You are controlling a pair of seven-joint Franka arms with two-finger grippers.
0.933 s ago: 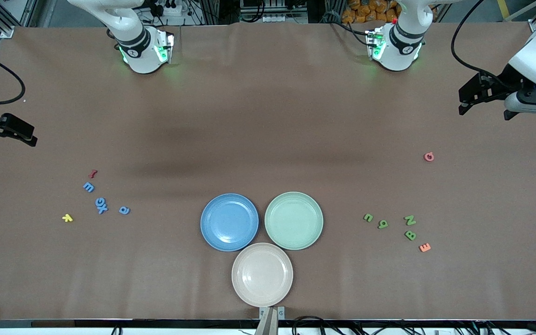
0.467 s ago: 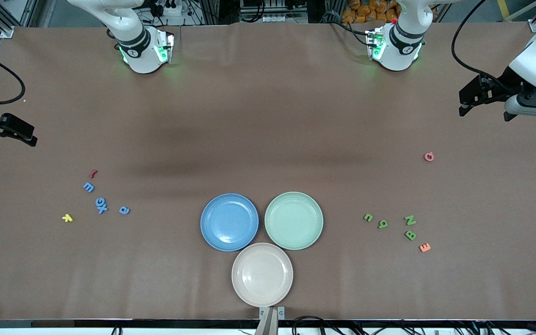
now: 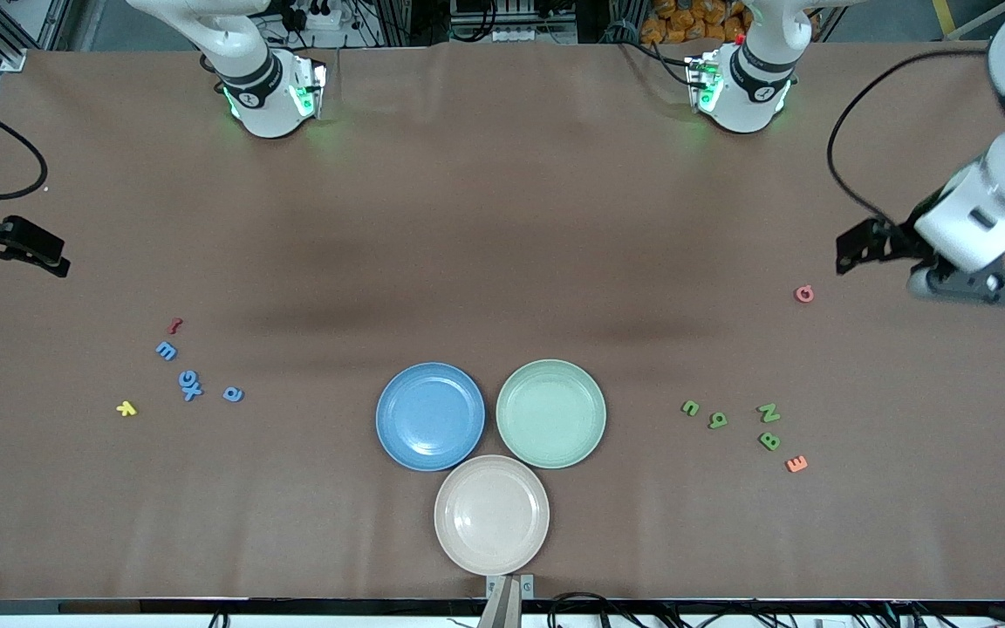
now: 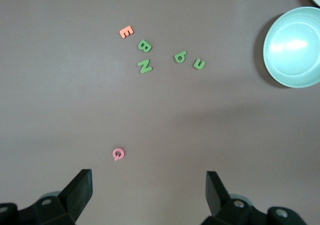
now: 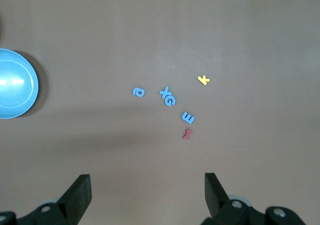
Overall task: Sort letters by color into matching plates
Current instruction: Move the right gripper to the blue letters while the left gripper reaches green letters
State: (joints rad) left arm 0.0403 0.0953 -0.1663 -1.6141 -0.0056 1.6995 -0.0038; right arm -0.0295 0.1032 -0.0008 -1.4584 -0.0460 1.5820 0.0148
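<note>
The blue plate (image 3: 430, 417) and the mint green plate (image 3: 550, 413) sit side by side near the front middle, both empty. Four blue letters (image 3: 190, 384) lie toward the right arm's end and also show in the right wrist view (image 5: 167, 96). Four green letters (image 3: 769, 412) lie toward the left arm's end and also show in the left wrist view (image 4: 145, 65). My left gripper (image 3: 847, 257) is open and empty in the air, over bare table beside a pink letter (image 4: 118, 154). My right gripper (image 3: 53, 262) is open and empty, high over the table.
A beige plate (image 3: 491, 515) sits nearer the front camera than the two plates. A red letter (image 3: 174, 326) and a yellow letter (image 3: 126, 407) lie by the blue ones. An orange E (image 3: 796, 464) lies by the green ones.
My left arm has swung down and inward, bringing its gripper close to the pink letter. The right gripper has hardly moved. No letter has moved.
</note>
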